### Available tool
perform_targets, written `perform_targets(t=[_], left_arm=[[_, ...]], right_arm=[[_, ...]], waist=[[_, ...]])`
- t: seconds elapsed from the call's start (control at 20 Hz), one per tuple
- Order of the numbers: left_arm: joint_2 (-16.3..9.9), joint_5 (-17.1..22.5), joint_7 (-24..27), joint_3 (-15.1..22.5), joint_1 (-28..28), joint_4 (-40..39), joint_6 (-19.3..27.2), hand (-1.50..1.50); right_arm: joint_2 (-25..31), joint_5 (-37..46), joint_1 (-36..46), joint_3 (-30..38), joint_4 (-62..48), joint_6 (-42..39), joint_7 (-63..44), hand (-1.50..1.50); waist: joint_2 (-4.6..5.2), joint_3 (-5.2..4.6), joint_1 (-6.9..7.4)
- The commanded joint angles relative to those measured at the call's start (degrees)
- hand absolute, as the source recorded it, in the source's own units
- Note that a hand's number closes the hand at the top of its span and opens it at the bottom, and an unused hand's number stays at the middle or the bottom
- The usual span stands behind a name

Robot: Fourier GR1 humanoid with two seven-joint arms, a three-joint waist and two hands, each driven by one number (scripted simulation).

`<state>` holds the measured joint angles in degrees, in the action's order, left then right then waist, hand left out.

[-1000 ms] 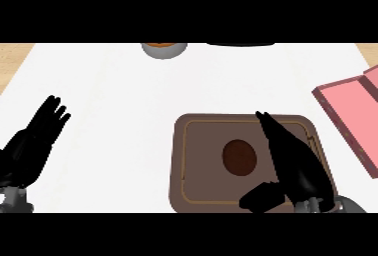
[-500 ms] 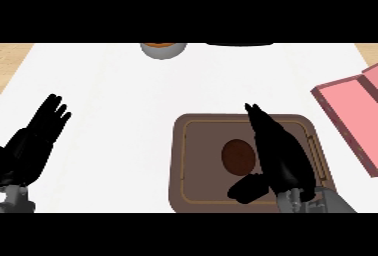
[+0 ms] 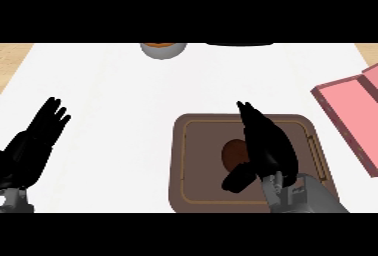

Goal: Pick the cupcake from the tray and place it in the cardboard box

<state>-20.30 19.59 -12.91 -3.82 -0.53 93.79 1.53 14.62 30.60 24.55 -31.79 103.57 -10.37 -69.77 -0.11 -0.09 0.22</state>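
Right hand (image 3: 264, 150) hovers over the brown tray (image 3: 193, 165), fingers straight and released beside the cupcake (image 3: 234, 152), seemingly lining up a grasp. Left hand (image 3: 33, 142) rests open.

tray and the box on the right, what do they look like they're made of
The tray looks like matte brown wood or plastic: flat colour, raised rim, thin inset line, no grain visible. The box is pink with thick, dull walls, possibly painted cardboard; nothing in the picture settles it.
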Motion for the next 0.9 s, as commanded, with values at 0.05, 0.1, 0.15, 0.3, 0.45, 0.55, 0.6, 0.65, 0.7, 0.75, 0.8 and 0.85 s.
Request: perform_targets(t=[0.05,0.1,0.15,0.3,0.45,0.55,0.6,0.65,0.7,0.75,0.8,0.85], left_arm=[[1.90,-1.13,-0.54,0.88,-0.75,1.45,1.88,0.00],[-0.10,0.82,-0.33,-1.19,-0.48,-1.21,-0.97,0.00],[1.22,-0.58,0.12,-0.35,-2.02,-1.77,0.65,0.00],[0.64,-0.07,-0.31,-0.30,0.69,0.62,-0.88,0.00],[-0.60,1.07,-2.25,-1.75,1.21,3.51,-1.13,0.00],[0.95,-0.53,-0.33,-0.91,-0.16,-0.10,-0.70,0.00],[0.01,0.56,-3.52,-1.38,-1.45,1.62,-0.43,0.00],[1.13,-1.65,-0.47,-0.19,1.97,2.14,-0.38,0.00],[-0.70,1.27,-0.69,-2.82,-0.10,-0.10,-3.04,0.00],[0.58,-0.47,-0.89,-1.86,-2.03,-1.04,-0.93,0.00],[0.96,-0.91,-0.01,-1.55,1.03,0.52,-1.07,0.00],[1.71,-1.61,-1.58,-0.30,1.45,4.39,0.49,0.00]], right_arm=[[-3.74,0.93,2.55,0.78,-1.80,-5.93,-13.89,-1.50],[-2.34,1.05,-0.40,1.26,-2.35,-4.96,-11.50,-1.50],[-1.85,0.04,0.36,2.54,-3.02,-6.32,-10.54,-1.50],[-4.56,2.88,0.31,1.10,-4.51,-5.64,-12.34,-1.50],[-5.39,5.34,-2.37,0.42,-7.05,-3.42,-9.72,-1.50],[-5.43,4.61,-0.58,1.35,-6.93,-6.55,-10.07,-1.50],[-6.98,6.20,-1.13,0.43,-7.17,-5.14,-11.00,-1.50],[-6.76,4.78,-1.75,1.15,-4.19,-7.49,-12.37,-1.50],[-7.33,4.24,0.33,2.79,-7.48,-7.71,-10.41,-1.50],[-7.18,4.48,-1.26,2.56,-5.81,-7.66,-10.49,-1.50],[-8.46,6.43,-2.63,0.11,-5.77,-6.83,-11.59,-1.50],[-7.29,6.67,-3.37,1.38,-9.55,-5.70,-7.87,-1.50]], waist=[[-0.09,0.02,-0.16],[-0.01,0.01,-0.41],[0.06,0.02,-0.52],[-0.10,0.03,-0.10],[-0.10,0.07,0.21],[0.02,0.04,-0.14],[-0.03,0.06,-0.14],[-0.13,0.04,-0.16],[0.04,0.03,-0.01],[0.02,0.04,-0.46],[-0.08,0.03,-0.18],[-0.04,0.08,0.16]])
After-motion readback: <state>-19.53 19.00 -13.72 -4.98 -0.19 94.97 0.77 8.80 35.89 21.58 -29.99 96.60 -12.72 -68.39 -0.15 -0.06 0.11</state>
